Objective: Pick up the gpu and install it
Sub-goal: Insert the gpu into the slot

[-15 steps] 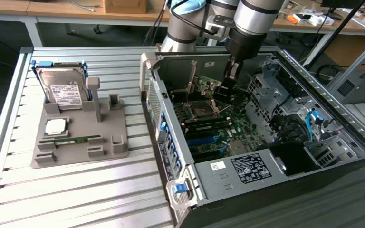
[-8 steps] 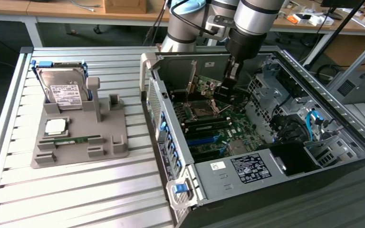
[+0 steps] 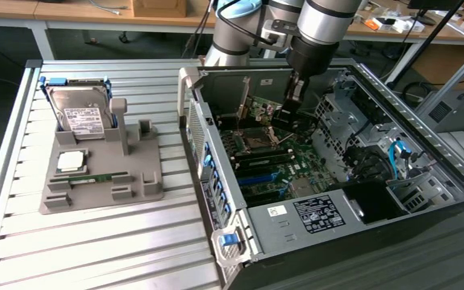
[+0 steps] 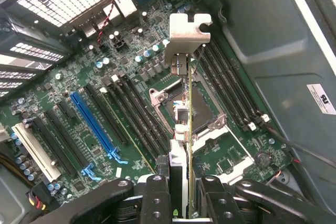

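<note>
Bench first, at the exterior view's left: a grey holder stands there with the hard drive upright in its blue frame, a processor chip lying flat, and a memory stick in its groove. Moving right, the open computer case lies on its side, motherboard exposed, and the arm reaches down into it.

Now the action: the pincer is clamped narrow on the gpu, edge-on in the wrist view, silver end bracket leading, card hanging above the board and apart from it. In that same view the blue slot and the row of black slots lie off to one side of the card, which hangs over the processor socket instead.

To do this well, I reckon the card's edge must line up parallel with its slot, bracket squared to the case's rear opening, then go straight down with no tilt. Any skew risks jamming the connector or scraping nearby components.
</note>
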Controlling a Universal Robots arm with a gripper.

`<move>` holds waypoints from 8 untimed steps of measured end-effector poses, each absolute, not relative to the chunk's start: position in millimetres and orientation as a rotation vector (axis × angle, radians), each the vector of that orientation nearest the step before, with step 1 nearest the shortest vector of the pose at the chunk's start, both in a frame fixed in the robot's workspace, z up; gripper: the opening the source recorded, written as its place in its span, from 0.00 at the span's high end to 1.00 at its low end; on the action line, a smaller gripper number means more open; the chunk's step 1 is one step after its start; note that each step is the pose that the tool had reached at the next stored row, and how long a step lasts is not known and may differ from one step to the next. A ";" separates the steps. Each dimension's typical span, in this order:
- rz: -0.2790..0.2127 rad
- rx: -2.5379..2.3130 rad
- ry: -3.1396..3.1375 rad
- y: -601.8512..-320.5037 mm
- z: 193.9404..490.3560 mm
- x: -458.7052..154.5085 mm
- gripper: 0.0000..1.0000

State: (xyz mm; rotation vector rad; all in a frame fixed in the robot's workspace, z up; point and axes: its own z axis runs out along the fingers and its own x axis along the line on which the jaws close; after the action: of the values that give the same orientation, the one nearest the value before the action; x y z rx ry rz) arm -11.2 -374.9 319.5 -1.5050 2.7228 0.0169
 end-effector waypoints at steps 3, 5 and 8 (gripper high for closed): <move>0.017 -1.510 2.720 -374.9 319.5 -11.2 0.73; 0.017 -1.513 2.718 -374.9 319.5 -11.2 0.73; 0.017 -1.518 2.716 -374.9 319.5 -11.2 0.73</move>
State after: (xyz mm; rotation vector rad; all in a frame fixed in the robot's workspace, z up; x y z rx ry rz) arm -11.2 -374.9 319.5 -1.5179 2.7156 0.0171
